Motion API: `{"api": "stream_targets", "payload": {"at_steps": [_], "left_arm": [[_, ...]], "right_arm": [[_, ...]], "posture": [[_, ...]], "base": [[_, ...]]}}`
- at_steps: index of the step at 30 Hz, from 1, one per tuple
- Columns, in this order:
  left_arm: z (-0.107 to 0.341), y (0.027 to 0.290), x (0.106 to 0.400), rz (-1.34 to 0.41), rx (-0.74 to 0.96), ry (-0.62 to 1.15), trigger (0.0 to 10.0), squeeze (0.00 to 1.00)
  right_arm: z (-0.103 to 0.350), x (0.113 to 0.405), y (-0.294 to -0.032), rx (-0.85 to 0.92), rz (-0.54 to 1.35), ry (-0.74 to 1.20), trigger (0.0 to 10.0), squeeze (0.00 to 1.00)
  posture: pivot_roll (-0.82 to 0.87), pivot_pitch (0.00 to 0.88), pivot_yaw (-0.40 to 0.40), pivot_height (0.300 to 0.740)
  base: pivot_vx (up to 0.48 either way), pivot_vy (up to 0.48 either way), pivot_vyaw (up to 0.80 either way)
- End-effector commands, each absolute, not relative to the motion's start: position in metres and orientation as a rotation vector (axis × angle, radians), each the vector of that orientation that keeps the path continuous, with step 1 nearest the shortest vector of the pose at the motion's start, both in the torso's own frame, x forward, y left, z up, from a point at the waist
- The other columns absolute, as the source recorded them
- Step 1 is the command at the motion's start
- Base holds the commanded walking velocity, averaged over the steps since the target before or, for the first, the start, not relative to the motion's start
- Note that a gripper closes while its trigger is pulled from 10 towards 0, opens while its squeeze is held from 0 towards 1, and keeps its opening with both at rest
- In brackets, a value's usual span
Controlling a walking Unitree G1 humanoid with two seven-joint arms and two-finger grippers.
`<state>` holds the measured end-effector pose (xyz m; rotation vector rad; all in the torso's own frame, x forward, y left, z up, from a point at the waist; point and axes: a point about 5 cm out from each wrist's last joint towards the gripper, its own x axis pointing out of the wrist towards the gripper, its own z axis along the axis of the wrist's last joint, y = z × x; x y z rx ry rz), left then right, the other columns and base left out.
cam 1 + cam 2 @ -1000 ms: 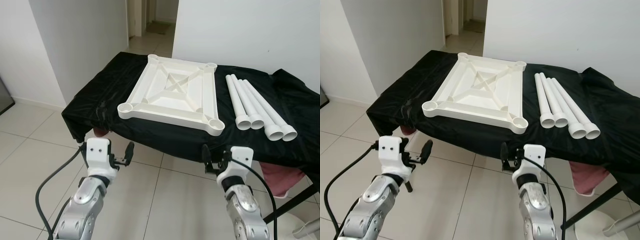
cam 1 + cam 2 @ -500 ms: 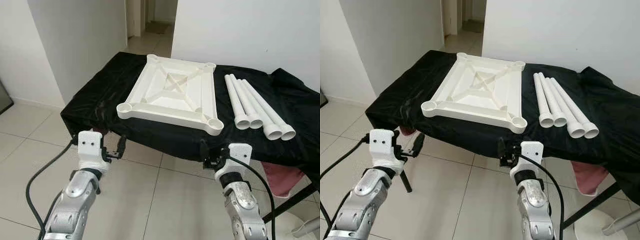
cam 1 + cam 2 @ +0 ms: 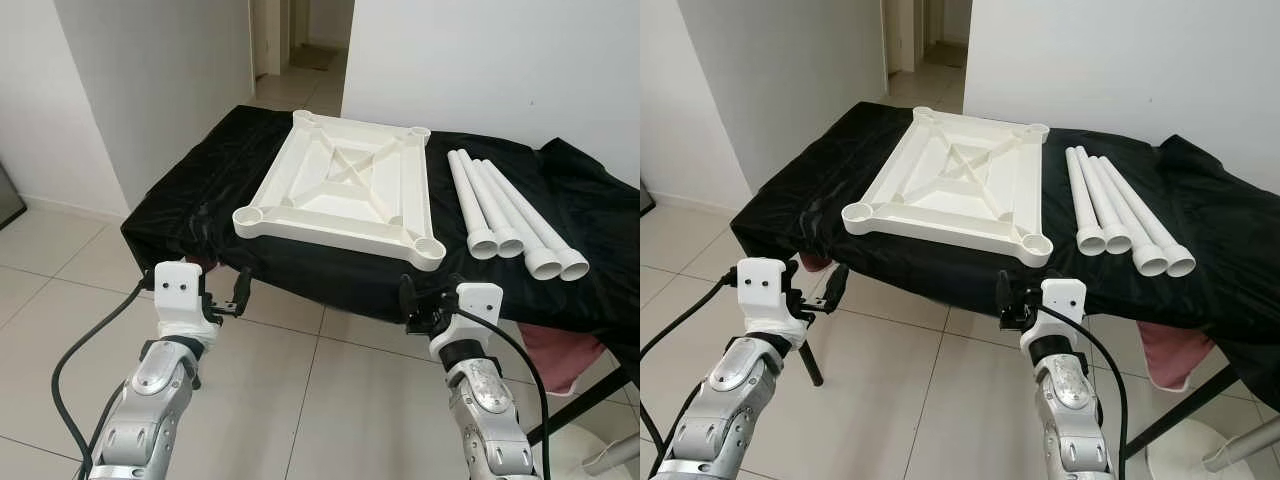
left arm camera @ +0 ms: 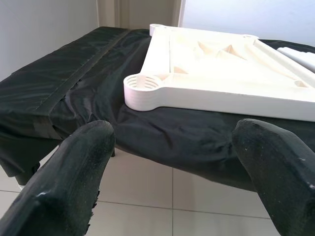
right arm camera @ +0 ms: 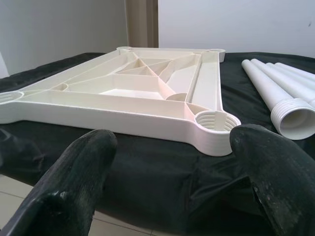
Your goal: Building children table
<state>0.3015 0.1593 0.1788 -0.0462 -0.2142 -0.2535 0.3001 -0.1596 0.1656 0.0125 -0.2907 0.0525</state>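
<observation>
1. From the head views, you had both arms raised short of the bench. The tabletop lay upside down on the black cloth, ahead of both hands and below them. The four legs lay side by side, ahead of the right gripper and off to its right. The left gripper hung just short of the cloth's front edge. Nothing was fitted yet, so I judged the build barely begun.

2. In the left wrist view, your left gripper was released, its fingers spread wide and empty. The tabletop's near corner socket sat ahead between them, above the draped cloth. The risk here was the cloth: a low reach could have snagged its loose folds and dragged the tabletop with it.

3. In the right wrist view, your right gripper was also spread and empty, with the fingers either side of the other near socket. The nearest leg's ribbed open end lay beyond the right finger. The legs were round and touching one another, so nudging one could have rolled the rest toward the edge. The smooth tube could also have slipped in a two-finger pinch, or entered the socket tilted and jammed.
</observation>
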Motion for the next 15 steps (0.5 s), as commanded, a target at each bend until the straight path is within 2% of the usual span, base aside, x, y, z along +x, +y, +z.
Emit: {"api": "stream_targets", "payload": {"at_steps": [1,15], "left_arm": [[0.1773,0.158,0.3025,-0.273,-0.052,-0.216,10.0,0.0],[0.1794,0.1594,0.3034,-0.276,-0.051,-0.224,10.0,0.0]], "right_arm": [[0.1643,0.3004,-0.1596,0.015,0.054,-0.293,10.0,0.0],[0.1619,0.3022,-0.1591,0.014,0.059,-0.296,10.0,0.0]], "posture": [[0.05,0.086,-0.043,0.74],[0.05,0.082,-0.041,0.74]], "base": [[0.0,0.0,0.0],[0.266,0.0,0.0]]}}
